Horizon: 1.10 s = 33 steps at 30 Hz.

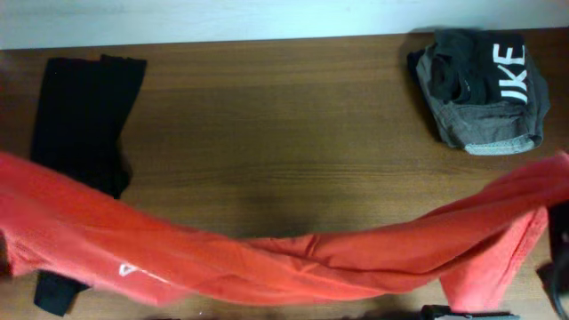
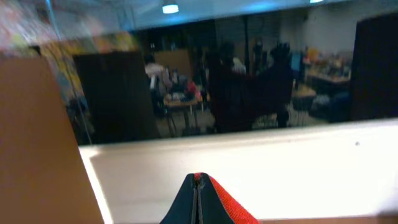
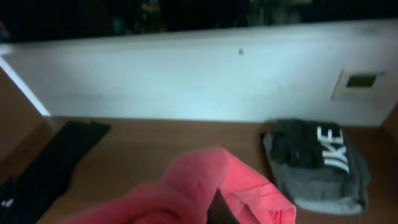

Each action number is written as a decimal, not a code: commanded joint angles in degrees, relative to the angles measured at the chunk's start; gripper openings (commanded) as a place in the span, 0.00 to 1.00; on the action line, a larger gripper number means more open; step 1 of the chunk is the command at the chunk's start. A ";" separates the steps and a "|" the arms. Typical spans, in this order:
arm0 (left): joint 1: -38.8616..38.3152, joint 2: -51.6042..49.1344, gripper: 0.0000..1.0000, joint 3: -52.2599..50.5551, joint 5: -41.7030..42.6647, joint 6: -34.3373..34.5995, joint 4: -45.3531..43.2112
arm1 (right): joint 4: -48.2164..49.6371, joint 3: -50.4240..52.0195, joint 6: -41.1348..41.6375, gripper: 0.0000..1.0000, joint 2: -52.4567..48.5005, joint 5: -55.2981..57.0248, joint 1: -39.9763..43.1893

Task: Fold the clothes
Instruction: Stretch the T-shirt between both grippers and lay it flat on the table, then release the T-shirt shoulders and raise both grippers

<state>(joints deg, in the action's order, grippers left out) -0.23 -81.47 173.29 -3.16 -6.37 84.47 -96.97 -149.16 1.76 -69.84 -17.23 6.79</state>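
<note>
On my desk (image 1: pixel 284 133), a long black garment (image 1: pixel 84 116) lies flat at the back left, its lower part hidden under the shirt. A dark grey garment (image 1: pixel 480 89) with white letters sits bunched at the back right, well apart from it. The orange-red T-shirt (image 1: pixel 293 262) stretches across the front between my 2 claws, raised at both ends and sagging in the middle. My left claw (image 2: pixel 196 200) has its fingers pressed together on a red fold. My right claw (image 3: pixel 217 210) is mostly buried in bunched red cloth and is clamped on that end.
</note>
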 commanded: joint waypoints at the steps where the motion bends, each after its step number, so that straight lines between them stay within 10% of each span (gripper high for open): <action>1: 0.28 -5.11 0.01 -5.79 0.59 0.33 -1.40 | -0.33 2.64 0.85 0.04 -6.21 1.36 0.37; 18: 0.24 -30.45 0.01 -20.37 0.87 0.59 -4.79 | 1.73 10.23 0.13 0.04 -34.82 1.11 -0.09; 33: -0.79 -53.86 0.01 -20.37 3.52 0.63 -16.33 | 22.73 16.48 0.24 0.04 -56.52 1.14 -4.31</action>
<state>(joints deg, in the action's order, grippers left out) -0.38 -133.03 152.77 -0.89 -6.33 70.26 -77.62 -132.84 1.89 -123.59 -16.58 3.29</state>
